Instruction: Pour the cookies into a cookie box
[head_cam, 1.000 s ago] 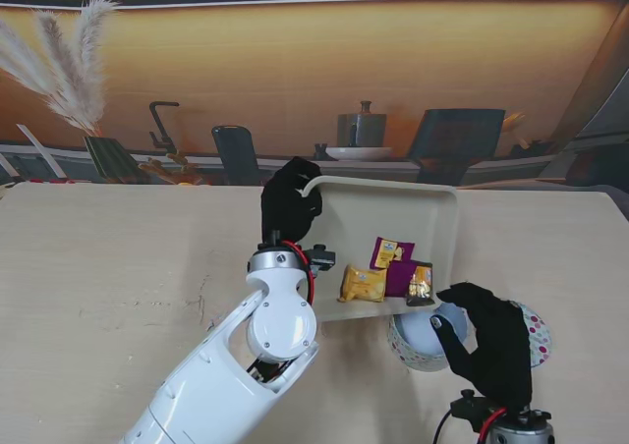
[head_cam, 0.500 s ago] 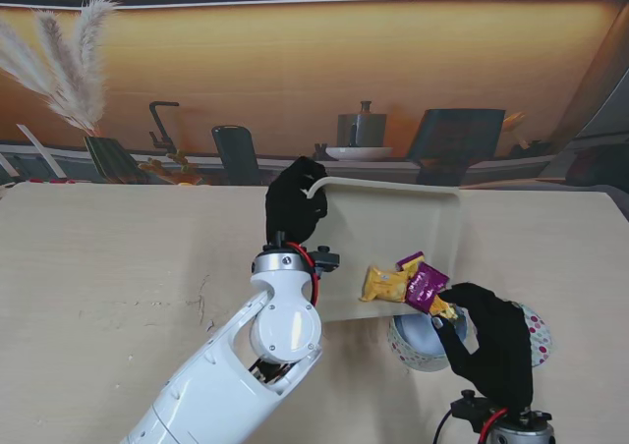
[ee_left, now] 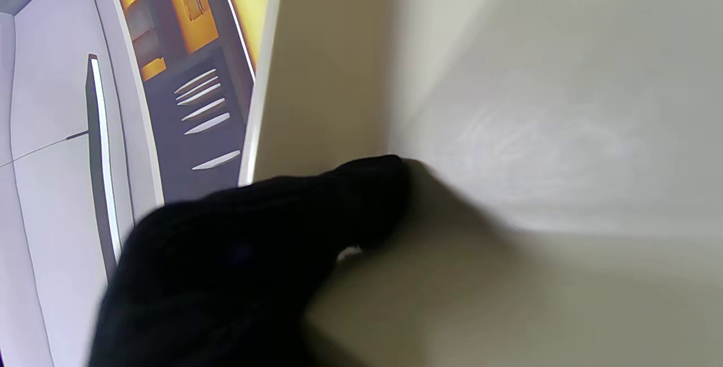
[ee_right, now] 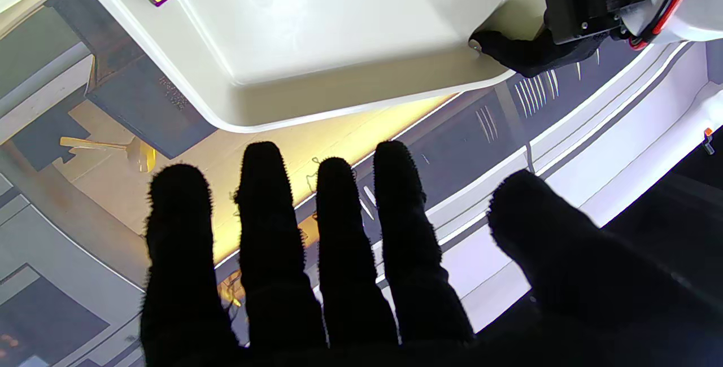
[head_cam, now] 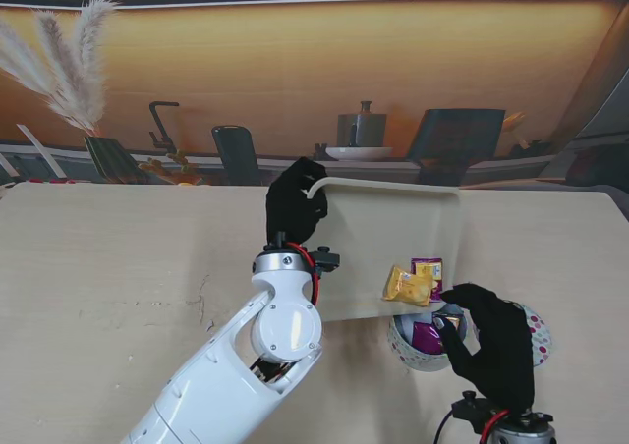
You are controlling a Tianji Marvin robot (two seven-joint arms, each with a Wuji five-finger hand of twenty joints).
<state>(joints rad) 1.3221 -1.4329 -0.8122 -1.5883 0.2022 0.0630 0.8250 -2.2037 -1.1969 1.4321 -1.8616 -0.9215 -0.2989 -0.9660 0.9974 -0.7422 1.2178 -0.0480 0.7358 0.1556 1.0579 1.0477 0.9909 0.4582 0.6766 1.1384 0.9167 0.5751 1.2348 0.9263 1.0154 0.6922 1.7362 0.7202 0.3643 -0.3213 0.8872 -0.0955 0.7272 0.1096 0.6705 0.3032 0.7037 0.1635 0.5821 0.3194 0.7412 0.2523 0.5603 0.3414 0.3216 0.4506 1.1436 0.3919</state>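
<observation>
My left hand is shut on the far left rim of a white tray, which is tilted down toward the right. A yellow cookie packet and a purple one lie at the tray's low near right corner. Under that corner stands the round polka-dot cookie box, with a purple packet inside. My right hand rests over the box with its fingers apart, holding nothing. The left wrist view shows a gloved finger against the tray wall. The right wrist view shows spread fingers under the tray.
The pale wooden table spreads to the left and right of the tray. A printed kitchen backdrop stands along its far edge. My left forearm crosses the table in front of the tray.
The tray has tipped further. The packets slid from its middle to the low right corner, and one purple packet dropped into the box. The right hand stayed in place.
</observation>
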